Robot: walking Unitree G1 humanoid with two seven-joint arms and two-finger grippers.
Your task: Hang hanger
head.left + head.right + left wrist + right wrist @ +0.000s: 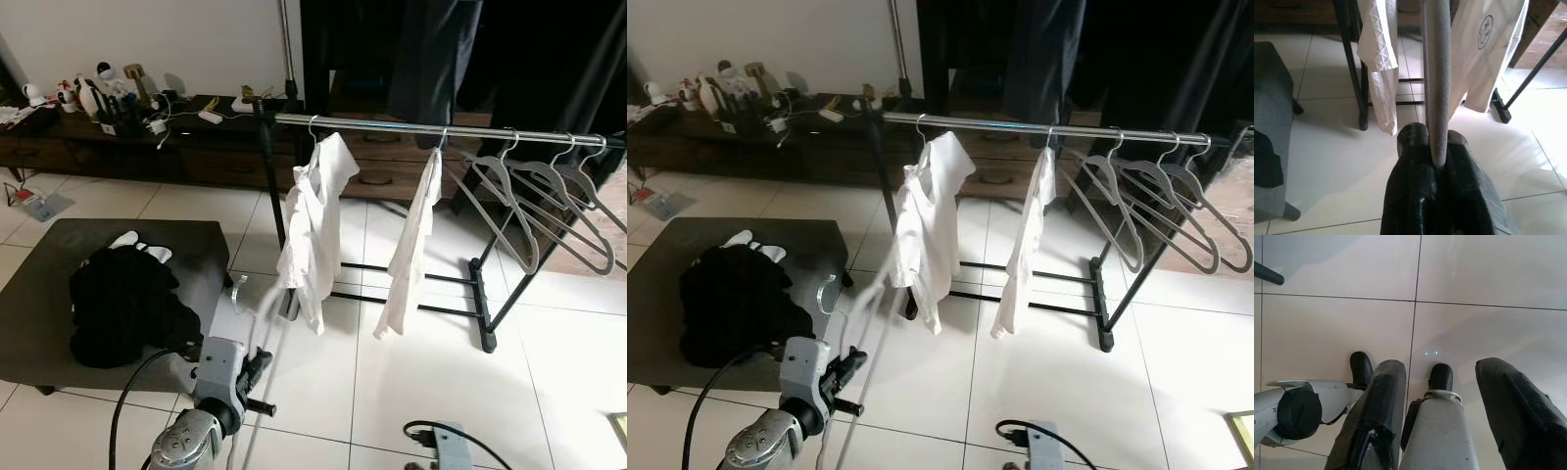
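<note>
Left claw low at robot's left, fingers clamped on a grey hanger, which looks blurred in the eye views and reaches up toward the rack. Right claw hangs idle pointing at the floor tiles, fingers apart, nothing held. To do the step well, imo: lift hanger w/ hook leading, keep the grip firm so it doesn't swing, aim for bare rail btwn the two white shirts or just beside them, drop hook over, then let go. In the way: near shirt hangs right on the approach line; 2nd shirt beyond. Left: low dark surface w/ black clothes. Further right on rail, spare hangers. Far back, cluttered sideboard.
</note>
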